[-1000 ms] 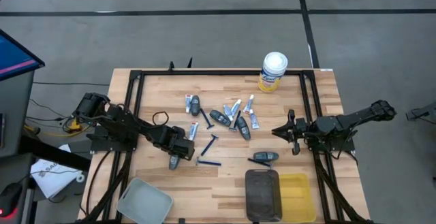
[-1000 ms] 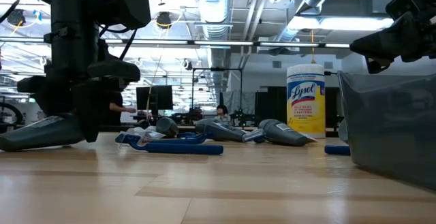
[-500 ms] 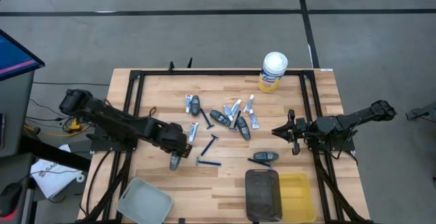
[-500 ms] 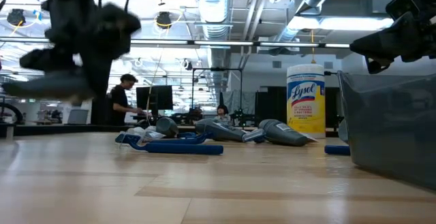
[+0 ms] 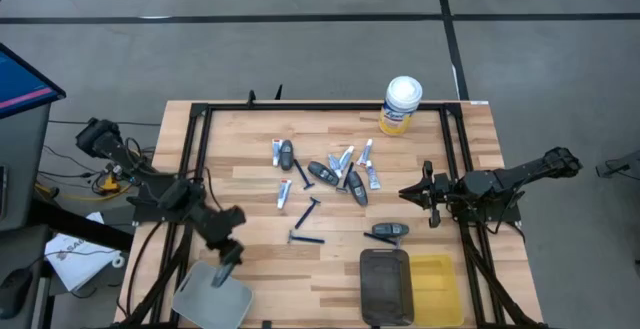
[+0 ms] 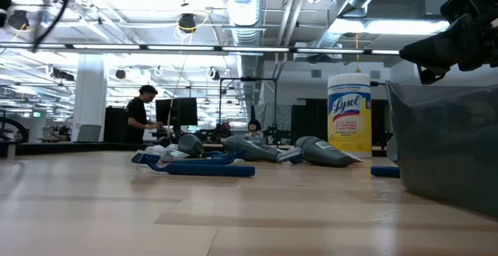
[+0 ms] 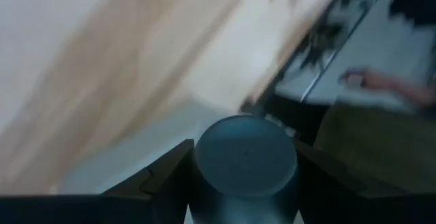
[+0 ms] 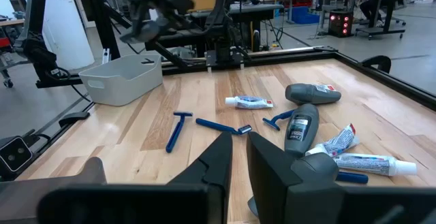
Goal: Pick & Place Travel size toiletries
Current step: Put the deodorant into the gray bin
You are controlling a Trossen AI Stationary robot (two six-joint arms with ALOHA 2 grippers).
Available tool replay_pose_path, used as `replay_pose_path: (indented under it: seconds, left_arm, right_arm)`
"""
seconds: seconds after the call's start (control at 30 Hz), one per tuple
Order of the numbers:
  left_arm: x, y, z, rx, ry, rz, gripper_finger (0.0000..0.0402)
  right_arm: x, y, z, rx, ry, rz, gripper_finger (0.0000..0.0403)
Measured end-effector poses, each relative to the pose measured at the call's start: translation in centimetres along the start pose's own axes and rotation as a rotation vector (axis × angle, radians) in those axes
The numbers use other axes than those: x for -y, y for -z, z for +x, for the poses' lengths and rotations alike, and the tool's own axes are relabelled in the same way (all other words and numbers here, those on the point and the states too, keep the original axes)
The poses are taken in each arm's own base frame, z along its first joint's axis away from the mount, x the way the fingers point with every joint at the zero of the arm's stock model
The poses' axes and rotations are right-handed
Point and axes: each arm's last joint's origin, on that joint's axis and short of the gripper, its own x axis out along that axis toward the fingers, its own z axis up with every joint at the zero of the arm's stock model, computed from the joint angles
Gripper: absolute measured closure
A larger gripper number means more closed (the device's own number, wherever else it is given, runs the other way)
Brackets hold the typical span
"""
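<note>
My left gripper (image 5: 228, 259) is near the table's near left corner, shut on a dark grey oblong piece (image 7: 245, 156) above the pale grey bin (image 5: 195, 299). Several toiletries lie on the table's middle: white tubes (image 5: 283, 193), blue razors (image 5: 307, 212) and dark grey pieces (image 5: 322, 174). One more dark grey piece (image 5: 388, 230) lies nearer the right. My right gripper (image 5: 408, 193) hovers at the right side, shut and empty; its wrist view looks over the same pile (image 8: 300, 125). My left gripper pinches the dark grey piece between its two fingers (image 7: 167, 180), one on each side. The piece's rounded end (image 7: 245, 139) sticks out past the fingertips. It is lifted clear of the table, over the bin's rim (image 7: 129, 159).
A yellow canister with a white lid (image 5: 402, 104) stands at the far edge. A dark tray (image 5: 386, 284) and a yellow tray (image 5: 440, 287) lie side by side at the near right. A black frame (image 5: 200, 119) runs around the table.
My left gripper has lifted a dark grey piece off the table's left middle and carried it toward the near left corner, over the bin. The arm has drawn back toward the left edge. The piece is now clear of the table.
</note>
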Motion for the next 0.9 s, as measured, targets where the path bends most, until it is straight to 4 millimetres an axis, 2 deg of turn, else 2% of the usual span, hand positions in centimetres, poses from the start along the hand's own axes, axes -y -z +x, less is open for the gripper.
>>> replay_pose_path:
  seconds: [0.17,0.33,0.63,0.9]
  left_arm:
    - [0.5,3.3,1.8,-0.104,-0.028,0.081,0.0201]
    - [0.2,4.9,4.4,-0.15,-0.121,0.112,0.0185]
    - [-0.7,5.0,8.2,-0.151,-0.276,0.124,0.0199]
    - [-0.9,5.0,9.1,-0.158,-0.304,0.13,0.0185]
  right_arm:
    - [0.0,0.0,0.0,0.0,0.0,0.0,0.0363]
    - [0.0,0.0,0.0,0.0,0.0,0.0,0.0363]
    - [0.0,0.0,0.0,0.0,0.0,0.0,0.0363]
    - [0.0,0.0,0.0,0.0,0.0,0.0,0.0363]
